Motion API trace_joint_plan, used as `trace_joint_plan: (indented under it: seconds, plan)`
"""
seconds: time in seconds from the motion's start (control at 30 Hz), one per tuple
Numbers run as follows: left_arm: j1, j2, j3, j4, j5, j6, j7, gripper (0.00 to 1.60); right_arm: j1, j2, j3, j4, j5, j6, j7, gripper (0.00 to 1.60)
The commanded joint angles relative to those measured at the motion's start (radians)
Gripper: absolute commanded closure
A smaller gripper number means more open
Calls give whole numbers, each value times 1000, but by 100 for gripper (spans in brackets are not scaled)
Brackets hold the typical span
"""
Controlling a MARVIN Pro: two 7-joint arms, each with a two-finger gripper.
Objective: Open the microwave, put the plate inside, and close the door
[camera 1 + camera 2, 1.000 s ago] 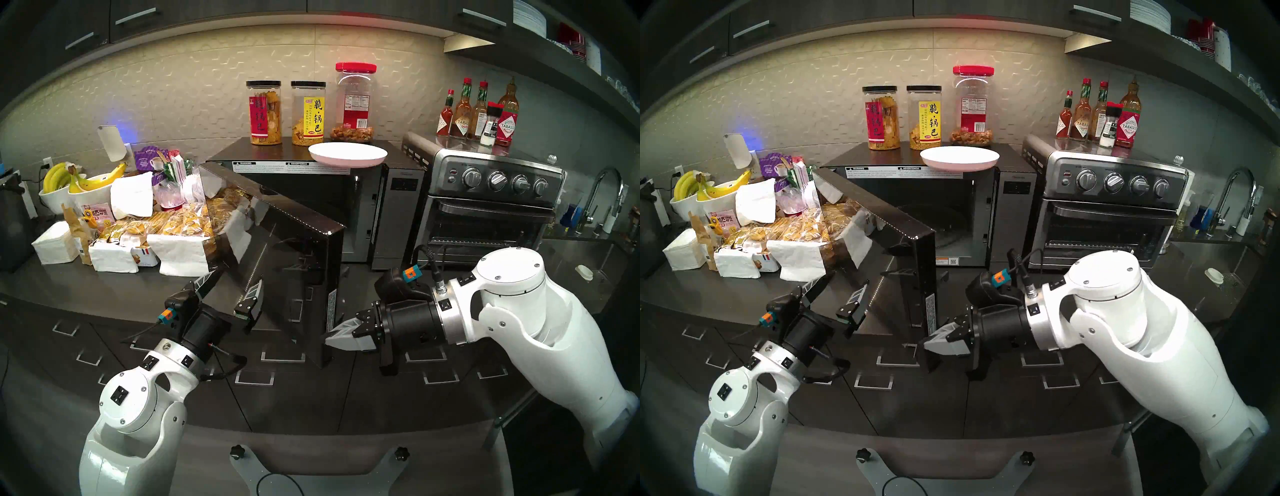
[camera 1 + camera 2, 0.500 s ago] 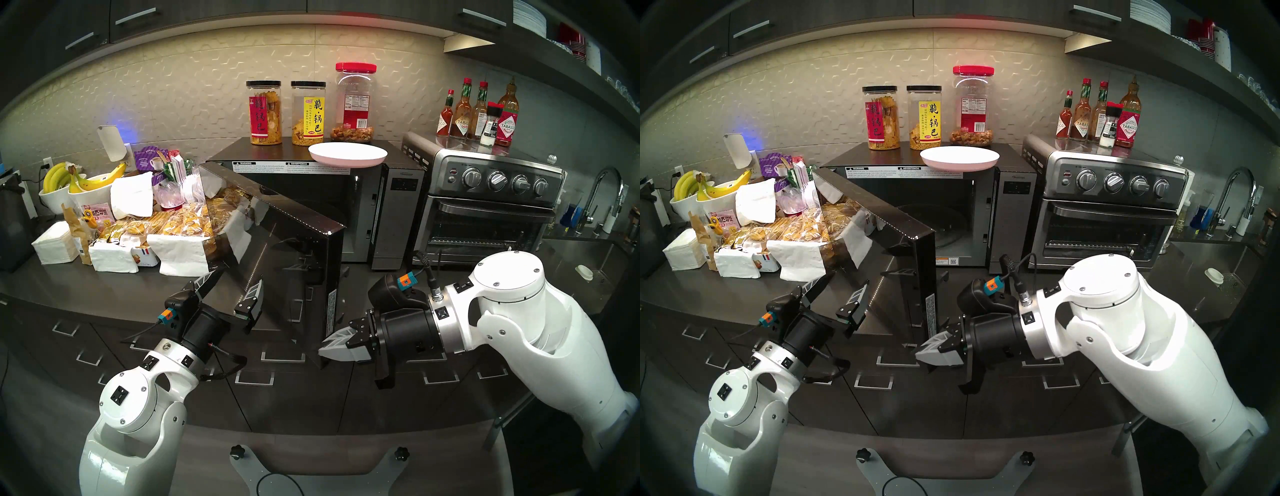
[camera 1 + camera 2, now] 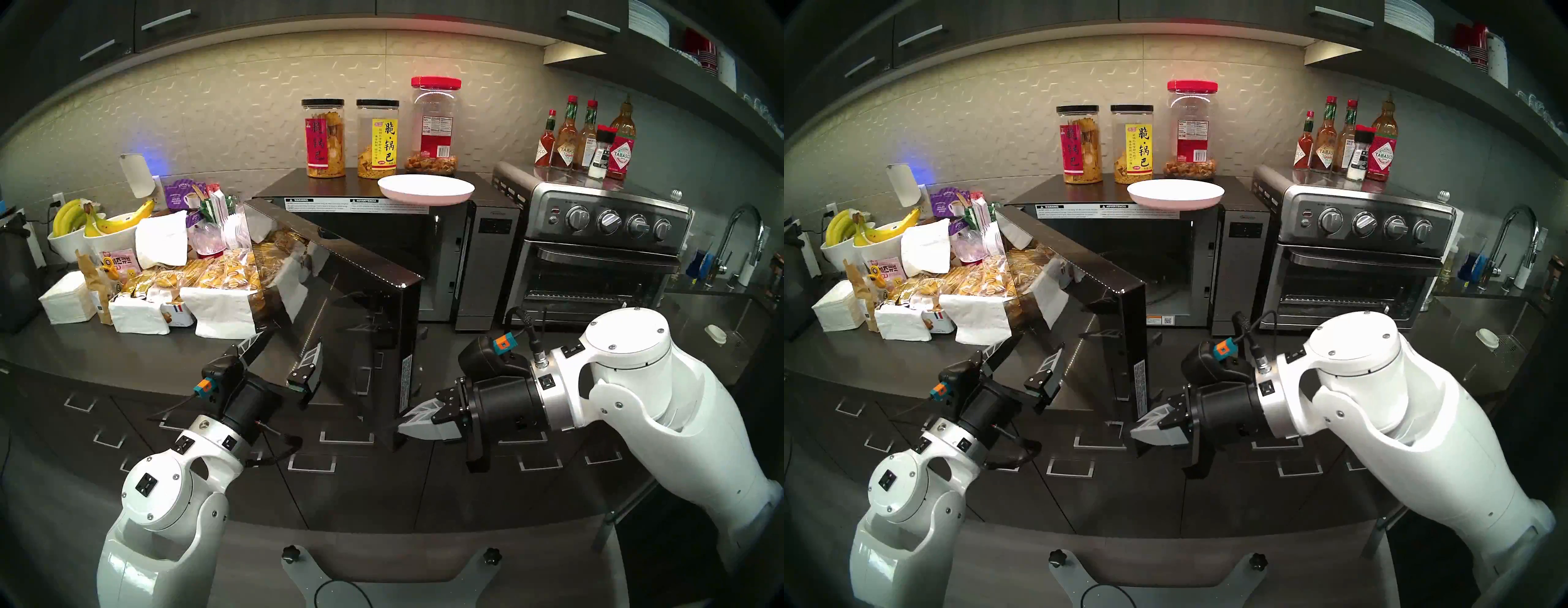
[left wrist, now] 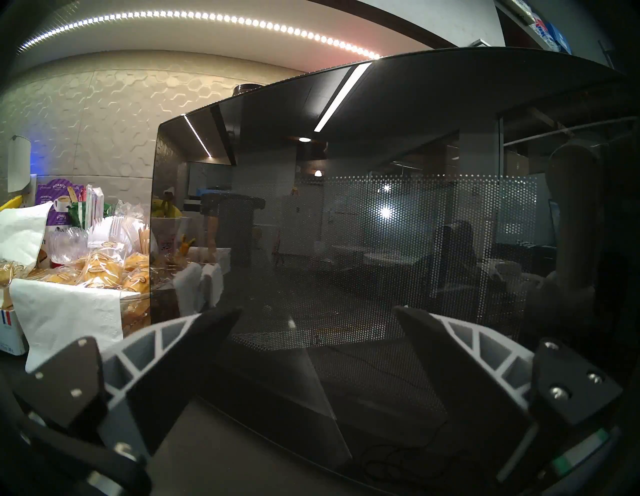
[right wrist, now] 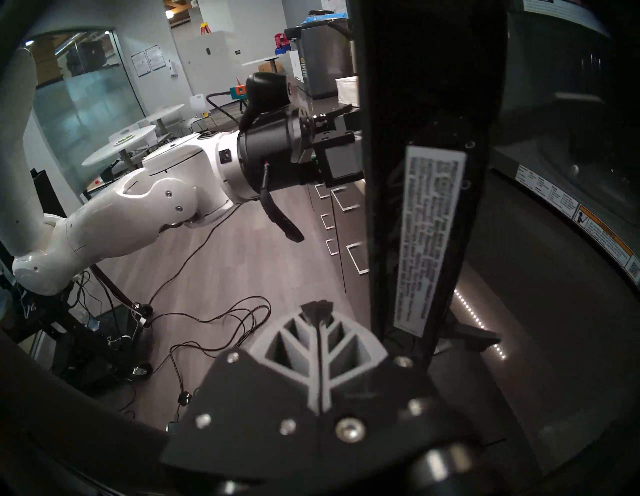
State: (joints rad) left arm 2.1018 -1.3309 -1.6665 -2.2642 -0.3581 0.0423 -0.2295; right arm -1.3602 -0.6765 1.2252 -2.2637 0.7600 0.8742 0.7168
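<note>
The black microwave point(image 3: 339, 187) stands mid-counter with its glass door point(image 3: 348, 305) swung out toward me from the left hinge, and the cavity is open. The white plate point(image 3: 425, 190) lies on the microwave's top at the front right, overhanging the edge. My left gripper point(image 3: 286, 346) is open and empty, close to the door's outer glass point(image 4: 381, 225). My right gripper point(image 3: 401, 426) is shut on nothing. Its tips sit at the bottom of the door's free edge point(image 5: 415, 104); whether they touch it I cannot tell.
Three snack jars point(image 3: 377, 136) stand behind the plate on the microwave. A steel toaster oven point(image 3: 594, 254) with sauce bottles point(image 3: 585, 140) on top is just right of it. Snack trays point(image 3: 212, 288) and banana bowls point(image 3: 85, 229) crowd the counter left of the door. A sink faucet point(image 3: 742, 237) is far right.
My right gripper barely moved, shifting only slightly by the door's free edge. The door, the plate and the left arm have not moved.
</note>
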Motion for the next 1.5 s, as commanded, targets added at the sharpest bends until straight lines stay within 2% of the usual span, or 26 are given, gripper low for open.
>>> trace_joint_plan:
  seconds: [0.0,0.13,0.37,0.87,1.47]
  plan:
    - [0,1,3,-20,1,-1,-2,0,20,18,49,52,8,-18,13,160]
    - [0,1,3,-20,1,-1,-2,0,38,18,57,96,10,-27,30,160]
    - [0,1,2,-20,1,-1,-2,0,66,-1,31,140,-1,-46,53,160]
    - [0,1,2,-20,1,-1,-2,0,125,-73,-30,118,-2,-25,42,160]
    - [0,1,2,-20,1,-1,-2,0,130,-93,-59,89,15,9,40,160]
